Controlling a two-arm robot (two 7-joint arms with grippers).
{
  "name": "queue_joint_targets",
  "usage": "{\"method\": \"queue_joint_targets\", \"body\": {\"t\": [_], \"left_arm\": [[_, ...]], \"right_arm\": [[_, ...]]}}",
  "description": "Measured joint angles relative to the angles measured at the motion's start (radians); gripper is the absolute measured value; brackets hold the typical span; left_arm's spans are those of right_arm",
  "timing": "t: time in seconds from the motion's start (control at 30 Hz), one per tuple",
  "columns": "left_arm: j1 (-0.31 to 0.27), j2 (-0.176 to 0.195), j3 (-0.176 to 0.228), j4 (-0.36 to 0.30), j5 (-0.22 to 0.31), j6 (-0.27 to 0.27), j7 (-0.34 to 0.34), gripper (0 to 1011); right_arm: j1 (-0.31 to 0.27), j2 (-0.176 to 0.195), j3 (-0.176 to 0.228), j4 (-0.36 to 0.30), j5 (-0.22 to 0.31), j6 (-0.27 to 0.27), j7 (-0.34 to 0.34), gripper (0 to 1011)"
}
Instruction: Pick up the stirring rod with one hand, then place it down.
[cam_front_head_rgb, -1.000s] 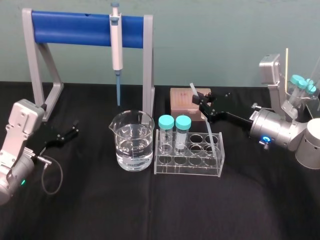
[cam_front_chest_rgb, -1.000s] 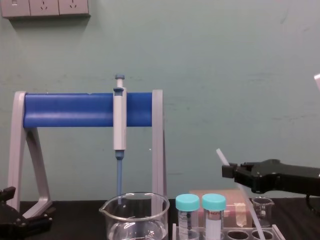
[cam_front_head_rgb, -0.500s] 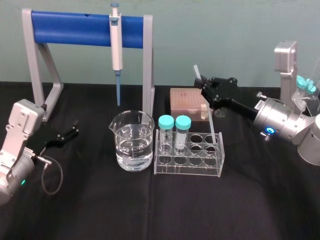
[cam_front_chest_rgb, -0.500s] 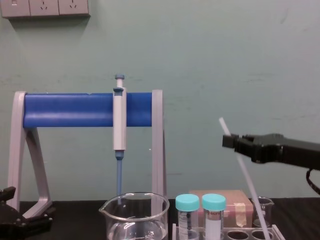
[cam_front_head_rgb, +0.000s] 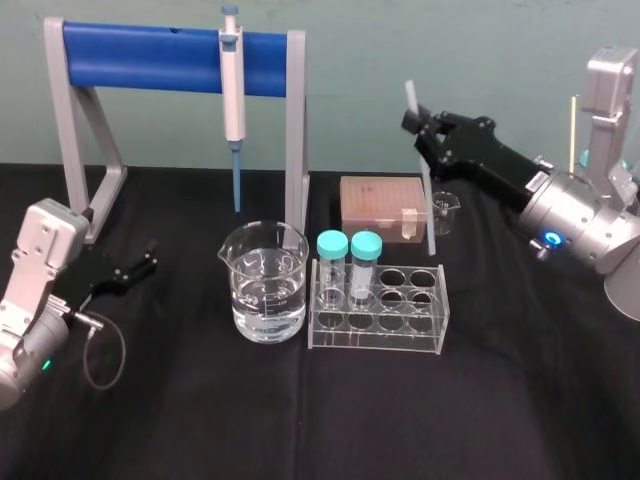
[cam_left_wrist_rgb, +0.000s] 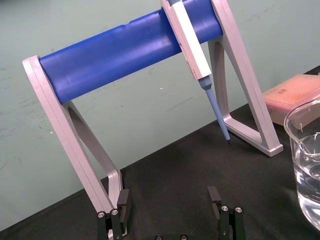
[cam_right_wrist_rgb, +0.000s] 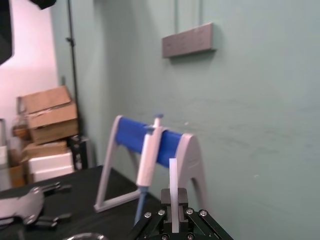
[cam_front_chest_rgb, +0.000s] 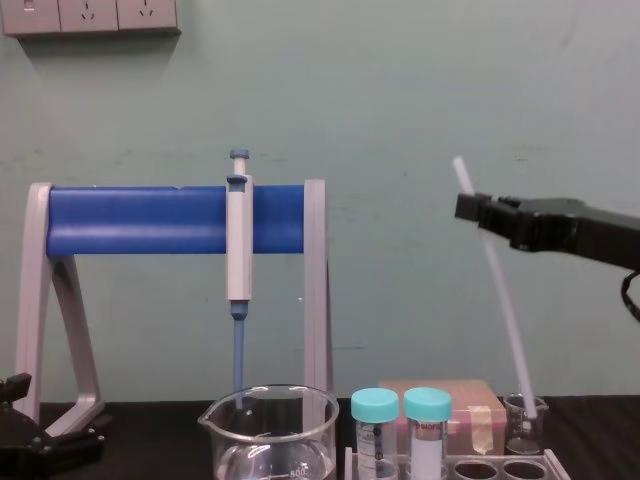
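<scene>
Black and low at the left of the head view, the left gripper (cam_front_head_rgb: 148, 258) is parked on the table with its fingers spread apart. A white pipette (cam_front_head_rgb: 232, 92) is hung on the blue stand (cam_front_head_rgb: 150, 57) behind it. A big glass beaker (cam_front_head_rgb: 266, 280) and a clear tube rack (cam_front_head_rgb: 378, 318) are seen in the middle. At the upper right, the stirring rod (cam_front_head_rgb: 428, 190) is pinched near its top by the right gripper (cam_front_head_rgb: 418, 122). The rod is held up, tilted a little, with its low tip near a small beaker (cam_front_head_rgb: 445, 212).
</scene>
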Motion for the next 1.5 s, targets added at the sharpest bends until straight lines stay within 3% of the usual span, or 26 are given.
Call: {"method": "queue_joint_targets", "body": {"t": [0.23, 0.33, 0.37, 0.53, 0.63, 0.8, 1.03, 1.5], "left_arm": [[0.000, 0.000, 0.000, 0.000, 0.000, 0.000, 0.000, 1000], [0.000, 0.000, 0.000, 0.000, 0.000, 0.000, 0.000, 1000], [0.000, 0.000, 0.000, 0.000, 0.000, 0.000, 0.000, 1000], [0.000, 0.000, 0.000, 0.000, 0.000, 0.000, 0.000, 1000], [0.000, 0.000, 0.000, 0.000, 0.000, 0.000, 0.000, 1000], [0.000, 0.000, 0.000, 0.000, 0.000, 0.000, 0.000, 1000], [0.000, 0.000, 0.000, 0.000, 0.000, 0.000, 0.000, 1000], [0.000, 0.000, 0.000, 0.000, 0.000, 0.000, 0.000, 1000]], "right_arm": [[-0.050, 0.005, 0.037, -0.090, -0.059, -0.026, -0.136, 71], [-0.072, 0.005, 0.050, -0.113, -0.113, -0.080, -0.175, 71], [-0.072, 0.005, 0.050, -0.113, -0.113, -0.080, -0.175, 71], [-0.097, 0.004, 0.060, -0.109, -0.191, -0.202, -0.184, 72], [-0.104, 0.002, 0.064, -0.101, -0.205, -0.241, -0.181, 71], [-0.121, -0.015, 0.082, -0.073, -0.196, -0.312, -0.151, 71], [-0.136, -0.048, 0.109, -0.023, -0.149, -0.360, -0.114, 71], [-0.150, -0.067, 0.130, -0.002, -0.153, -0.366, -0.104, 72]]}}
